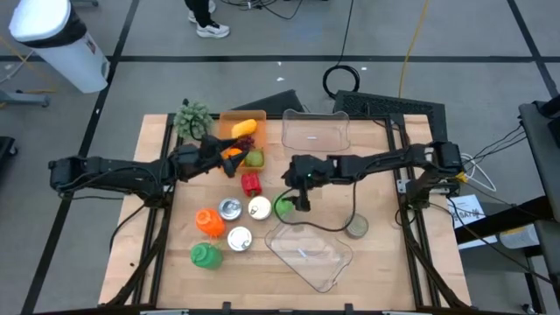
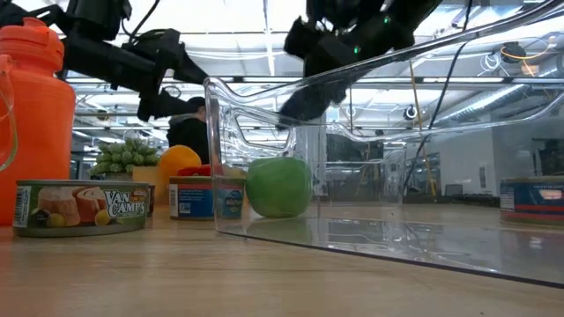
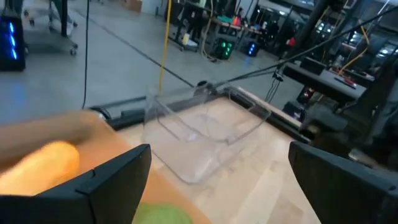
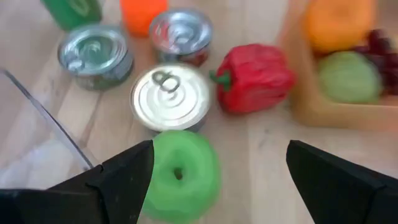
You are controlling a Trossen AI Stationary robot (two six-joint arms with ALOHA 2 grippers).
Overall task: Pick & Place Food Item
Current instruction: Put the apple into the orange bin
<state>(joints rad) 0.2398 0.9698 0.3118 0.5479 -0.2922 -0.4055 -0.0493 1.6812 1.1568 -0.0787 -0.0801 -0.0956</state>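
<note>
High view: Right gripper point(image 1: 300, 194) hangs over the green apple point(image 1: 283, 207), which sits on the table point(image 1: 376, 254) just beside the near clear bin point(image 1: 311, 254) and next to a tin can point(image 1: 259, 207). Left gripper point(image 1: 219, 149) is stretched over the wooden tray point(image 1: 238, 116) at the back-left, where fruit incl. an orange point(image 1: 244, 128) lies. A second clear bin point(image 1: 316, 129) at the back looks empty.

Low view: Apple point(image 2: 278, 186) rests on the tabletop, seen through the bin wall point(image 2: 352, 150), not lifted. Dark arms w/ grippers overhead. A Van Camp's can point(image 2: 81, 208) in the foreground.

Left wrist view: Fingers point(image 3: 112, 183) spread wide, nothing between them; tray fruit blurred close below, the back bin point(image 3: 205, 127) beyond.

Right wrist view: Fingers point(image 4: 118, 177) wide apart, apple point(image 4: 184, 174) near one finger, off-centre, not gripped. Red pepper point(image 4: 255, 78) and cans nearby.

Progress: Early, by my read. No food in either bin; pick not yet made, place all to do.

Pose: Right arm reaches in across the table, claw pointing down at the apple. Left arm extended high over the tray.
</note>
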